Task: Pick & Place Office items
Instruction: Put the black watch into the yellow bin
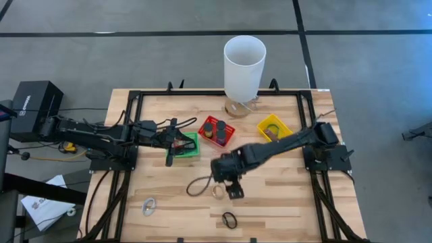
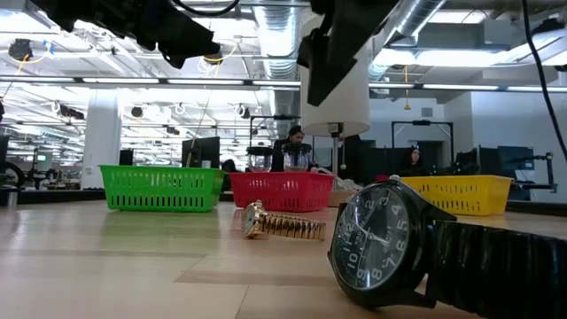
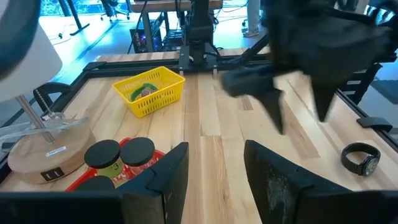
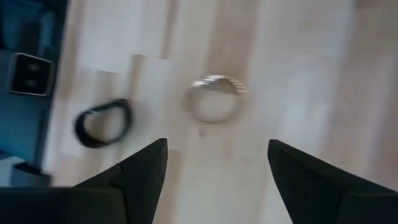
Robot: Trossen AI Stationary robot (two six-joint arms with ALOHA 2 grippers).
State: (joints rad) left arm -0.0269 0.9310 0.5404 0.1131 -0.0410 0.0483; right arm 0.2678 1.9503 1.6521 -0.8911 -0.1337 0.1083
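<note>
1. Behind the table (image 1: 283, 202) you have an open workshop with people seated at desks far back; on the wood stand a green basket (image 1: 191, 146), a red basket (image 1: 216, 130), a yellow basket (image 1: 274, 127) and a tall white cylinder (image 1: 244, 67).
2. Your right end effector (image 1: 229, 185) hovers above the table's middle, fingers spread wide and holding nothing. In its wrist view the gold watch (image 4: 214, 99) lies directly ahead between the fingers.
3. The gold watch (image 1: 219, 190) rests on its side as a closed loop, its opening facing up, its band running roughly across the low view (image 2: 283, 223).
4. A black watch (image 1: 229, 219) lies near the front edge, well apart from it; the dark loop (image 1: 198, 185) just beside the right end effector is its own cable, and a silvery clip (image 1: 149, 206) lies off to the left.
5. Risk: the loop is thin and springy. If you descend off-centre, one finger may land on the band and flick it away, or the fingers may close on air.
6. Your left end effector (image 1: 174, 143) waits over the green basket, fingers parted and empty.
</note>
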